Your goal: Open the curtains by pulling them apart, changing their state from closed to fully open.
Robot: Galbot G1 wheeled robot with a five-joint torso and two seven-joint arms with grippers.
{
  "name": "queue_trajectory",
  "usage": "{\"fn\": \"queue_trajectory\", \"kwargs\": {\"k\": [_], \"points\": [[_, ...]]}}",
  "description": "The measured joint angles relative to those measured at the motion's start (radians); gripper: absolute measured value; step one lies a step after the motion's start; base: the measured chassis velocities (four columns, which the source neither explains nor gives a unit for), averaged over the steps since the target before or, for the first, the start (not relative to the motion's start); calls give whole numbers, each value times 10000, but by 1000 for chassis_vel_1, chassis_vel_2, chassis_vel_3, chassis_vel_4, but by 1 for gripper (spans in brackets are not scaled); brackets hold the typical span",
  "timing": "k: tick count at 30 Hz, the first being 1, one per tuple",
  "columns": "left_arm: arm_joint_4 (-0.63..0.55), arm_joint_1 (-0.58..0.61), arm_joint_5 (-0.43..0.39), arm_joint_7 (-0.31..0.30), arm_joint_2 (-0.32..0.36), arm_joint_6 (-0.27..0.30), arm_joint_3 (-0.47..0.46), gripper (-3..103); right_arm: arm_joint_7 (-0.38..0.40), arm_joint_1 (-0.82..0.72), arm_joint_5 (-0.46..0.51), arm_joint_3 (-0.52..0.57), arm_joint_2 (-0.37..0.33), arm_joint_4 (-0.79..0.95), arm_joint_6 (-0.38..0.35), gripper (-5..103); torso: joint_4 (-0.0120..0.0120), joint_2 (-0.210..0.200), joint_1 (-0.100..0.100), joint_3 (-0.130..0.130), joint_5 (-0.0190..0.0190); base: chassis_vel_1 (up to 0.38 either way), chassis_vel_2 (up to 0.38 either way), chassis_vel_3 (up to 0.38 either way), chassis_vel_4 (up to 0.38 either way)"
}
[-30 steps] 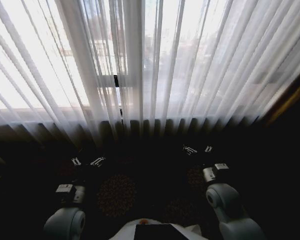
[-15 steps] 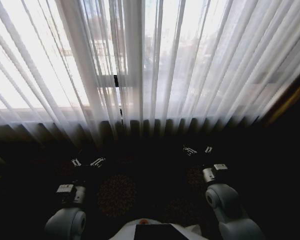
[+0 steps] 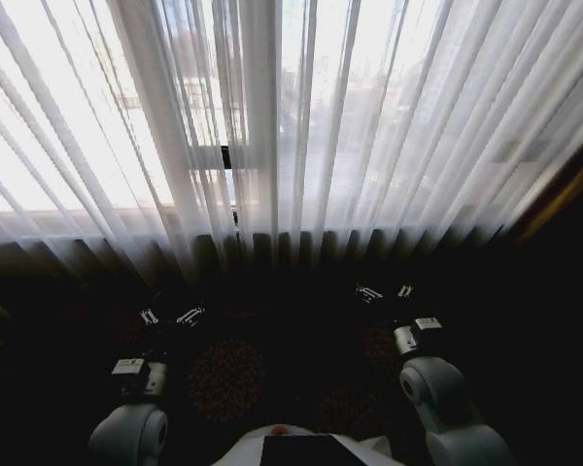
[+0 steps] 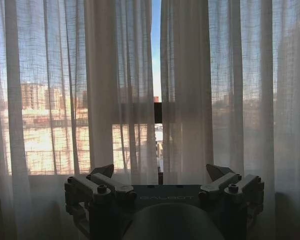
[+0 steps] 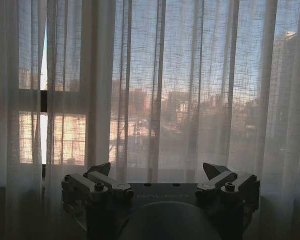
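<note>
While both arms wait low over the dark patterned carpet (image 3: pixel 228 374), the sheer white curtains (image 3: pixel 369 126) hang drawn across the whole window ahead, their long pleats falling to the floor. Only a thin slit shows between the two panels, where a black window frame bar (image 4: pixel 158 112) and a strip of sky can be seen. The left claw (image 3: pixel 171 316) is held in front of the robot, short of the fabric and touching nothing, its fingers (image 4: pixel 107 181) spread wide. The right claw (image 3: pixel 385 290) sits a little farther forward on the other side, equally wide, its fingers (image 5: pixel 106 180) also clear of the cloth. City buildings glow faintly through the weave.
</note>
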Motion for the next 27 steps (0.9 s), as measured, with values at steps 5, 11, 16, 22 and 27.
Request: {"fn": "queue_trajectory", "kwargs": {"k": [5, 11, 16, 22, 27], "points": [[-7, 38, 20, 3, -32, -28, -4, 100, -20, 0, -1, -10, 8, -34, 3, 100, 1, 1, -1, -1, 0, -47, 33, 42, -24], [-18, 43, 22, 8, -51, -39, -6, 100, -35, 5, 0, -11, 10, -57, 32, 100, 0, 1, -2, -1, 0, -99, 103, 120, -107], [3, 46, 25, 19, -83, -67, 18, 100, -40, -1, 0, -11, 25, -66, 50, 100, 0, 1, -2, 0, 2, -196, 199, 210, -223], [5, 32, 23, 21, -69, -71, 6, 100, -82, -8, -3, -13, 25, -83, 55, 100, -1, -3, 6, 2, -3, -242, 207, 235, -226], [4, 30, 22, 23, -69, -72, 10, 100, -102, 4, -7, -18, 27, -92, 57, 100, 3, -1, 1, 1, 4, -191, 184, 203, -171]]}}
